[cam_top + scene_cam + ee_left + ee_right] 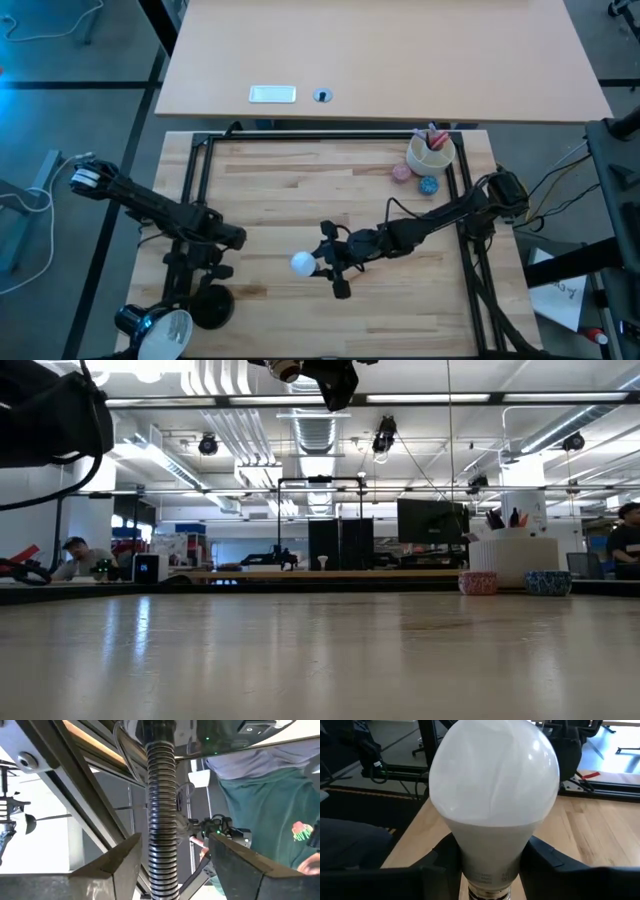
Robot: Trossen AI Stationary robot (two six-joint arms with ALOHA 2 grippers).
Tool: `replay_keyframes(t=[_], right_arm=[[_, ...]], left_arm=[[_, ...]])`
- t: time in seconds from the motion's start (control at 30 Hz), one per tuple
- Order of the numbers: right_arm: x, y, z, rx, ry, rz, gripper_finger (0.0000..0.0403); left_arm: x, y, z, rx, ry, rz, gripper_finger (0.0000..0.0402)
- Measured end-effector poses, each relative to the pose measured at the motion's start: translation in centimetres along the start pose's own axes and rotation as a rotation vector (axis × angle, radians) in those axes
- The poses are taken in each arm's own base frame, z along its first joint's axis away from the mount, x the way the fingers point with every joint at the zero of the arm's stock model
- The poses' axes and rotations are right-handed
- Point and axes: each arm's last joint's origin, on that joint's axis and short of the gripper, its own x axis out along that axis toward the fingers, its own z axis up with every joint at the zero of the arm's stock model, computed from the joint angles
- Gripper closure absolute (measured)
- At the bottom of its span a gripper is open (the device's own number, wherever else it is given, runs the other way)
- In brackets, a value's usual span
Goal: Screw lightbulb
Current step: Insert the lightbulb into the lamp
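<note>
**Bulb in right gripper above table centre; left gripper at lamp neck**

1. Right gripper [318,262]: dark two-finger tool at mid-table in the high view, clenched on the small matte white globe-shaped lightbulb [302,263]. In the right wrist view the lightbulb [492,800] fills the frame, its narrow neck pinched between both dark fingers [442,862]; the metal base is cut off at the frame edge. The low view shows only the underside of this gripper at the top edge, clear of the table surface; the bulb there is mostly cropped.

2. Left gripper [205,262]: dark tool near the table's left front. In the left wrist view its fingers [112,865] stand either side of the black ribbed flexible neck [162,815] of the black desk lamp [160,325], with a gap visible on each side, so the grip is released. Finger bases are cut off.

3. Lamp's silvery reflector shade [165,333]: at the front left corner, partly cropped; the socket cannot be made out.

4. Light wooden butcher-block table [270,190]: bare centre.

5. Round cream cup of pens [431,152]: far right corner. Contents too small to identify.

6. Small pink cup [401,172] and small blue cup [429,185]: just beside the cream cup.

7. Person in green clothing [270,810]: behind the lamp neck in the left wrist view, partly hidden.
</note>
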Motion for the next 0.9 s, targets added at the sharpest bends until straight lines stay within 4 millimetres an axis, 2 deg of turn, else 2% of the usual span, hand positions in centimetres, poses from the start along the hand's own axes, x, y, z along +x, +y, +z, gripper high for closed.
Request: replay_keyframes(t=[0.17, 0.37, 0.6, 0.73, 0.9], right_arm=[[0.0, 0.5, 0.0, 0.000, 0.000, 0.009, 0.0265], [-0.1, 0.9, -0.1, 0.001, 0.002, 0.020, 0.0267], [-0.1, 1.2, -0.1, 0.010, 0.002, 0.022, 0.0263], [-0.1, 1.2, -0.2, 0.016, 0.008, 0.010, 0.0267], [-0.3, 1.1, -0.5, 0.010, 0.052, -0.002, 0.0267]], left_arm=[[1.0, -0.7, -0.6, 0.009, 0.008, 0.074, 0.0181], [2.3, -0.6, -0.6, 0.002, 0.012, 0.165, 0.0181], [2.8, -1.6, -0.2, 0.057, 0.019, 0.153, 0.0187], [3.1, -2.4, 0.0, 0.095, 0.029, 0.139, 0.0228], [3.3, -3.1, 0.1, 0.115, 0.043, 0.140, 0.0330]])
